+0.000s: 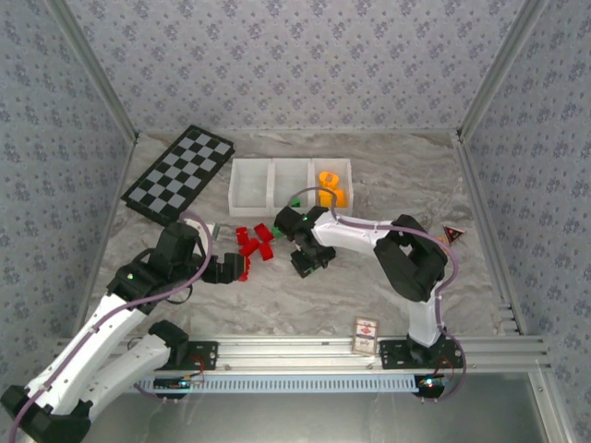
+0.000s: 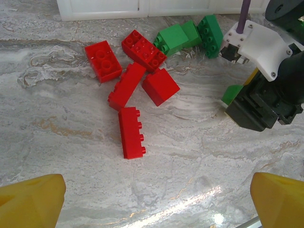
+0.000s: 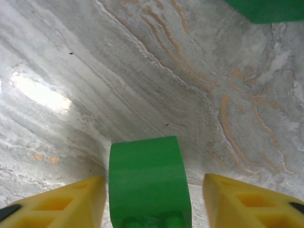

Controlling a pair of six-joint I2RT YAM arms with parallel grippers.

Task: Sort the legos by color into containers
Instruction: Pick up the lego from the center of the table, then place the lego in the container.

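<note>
Several red legos [image 2: 130,85] lie in a loose cluster on the marble table, seen in the top view as red legos [image 1: 253,241]. Green legos [image 2: 190,35] sit just beyond them, near the white containers [image 2: 102,9]. In the top view the containers [image 1: 251,185] hold orange legos [image 1: 332,186] in the right bin. My left gripper [image 2: 156,199] hangs open over bare table, just short of the nearest red lego [image 2: 131,133]. My right gripper [image 3: 149,199] is open, down at the table around one green lego [image 3: 148,183], with a gap at the right finger [image 3: 247,202].
A black-and-white checkerboard [image 1: 180,173] lies at the back left. A small red-and-white card box [image 1: 367,334] sits by the front rail. A small triangular thing [image 1: 452,233] lies at the right. The right arm [image 2: 266,71] stands close to the green legos.
</note>
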